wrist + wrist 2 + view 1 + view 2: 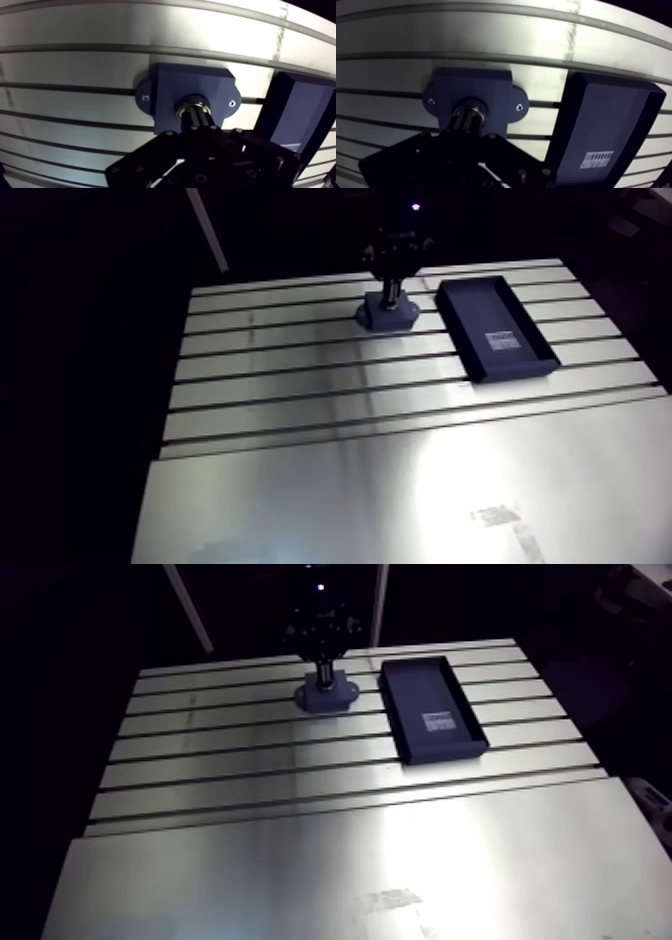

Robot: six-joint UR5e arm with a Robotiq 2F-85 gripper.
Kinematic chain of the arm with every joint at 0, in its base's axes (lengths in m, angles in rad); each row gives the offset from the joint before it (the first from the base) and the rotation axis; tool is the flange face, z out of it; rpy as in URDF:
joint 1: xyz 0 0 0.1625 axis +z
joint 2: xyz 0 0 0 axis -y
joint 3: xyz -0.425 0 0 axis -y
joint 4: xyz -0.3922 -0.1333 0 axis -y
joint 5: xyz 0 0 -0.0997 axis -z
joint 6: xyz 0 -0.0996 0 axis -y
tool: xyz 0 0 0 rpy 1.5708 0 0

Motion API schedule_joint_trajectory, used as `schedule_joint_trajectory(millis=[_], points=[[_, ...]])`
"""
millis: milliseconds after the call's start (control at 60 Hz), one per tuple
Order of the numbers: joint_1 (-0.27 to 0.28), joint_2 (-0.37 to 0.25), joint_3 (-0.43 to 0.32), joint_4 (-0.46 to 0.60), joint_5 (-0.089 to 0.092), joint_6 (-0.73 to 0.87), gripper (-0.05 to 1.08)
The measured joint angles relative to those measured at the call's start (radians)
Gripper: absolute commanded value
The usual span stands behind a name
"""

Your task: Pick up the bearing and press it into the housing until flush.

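The slotted aluminium bench [300, 488] is brightly lit along its near edge. Toward the far right corner, as the arm view has it, a dark blue rectangular tray [487, 313] with a white barcode label [503, 343] is set. Just beside it, near the far edge, the dark blue two-eared housing block [170, 90] is placed. The silver bearing ring [192, 102] is seated in its bore, and the black claw [197, 117] is drawn together, tips resting on the ring.

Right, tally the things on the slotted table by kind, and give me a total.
Dark blue flanged housing block: 1
Silver metal ring bearing, at the housing's centre: 1
Dark blue rectangular tray with a barcode label: 1
Total: 3
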Motion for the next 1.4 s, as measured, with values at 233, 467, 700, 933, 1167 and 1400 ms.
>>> schedule_joint_trajectory(millis=[233,467,700,933,1167,1400], points=[[-0.002,0.0,-0.001,0.0,0.0,-0.001,1.08],[-0.001,0.001,-0.001,0.0,0.001,-0.001,1.08],[0.0,0.005,-0.002,0.0,0.0,-0.002,1.08],[0.001,0.007,-0.003,0.0,0.0,-0.002,1.08],[0.004,0.007,-0.005,0.0,0.0,-0.002,1.08],[0.006,0.005,-0.005,0.0,0.0,-0.002,1.08]])
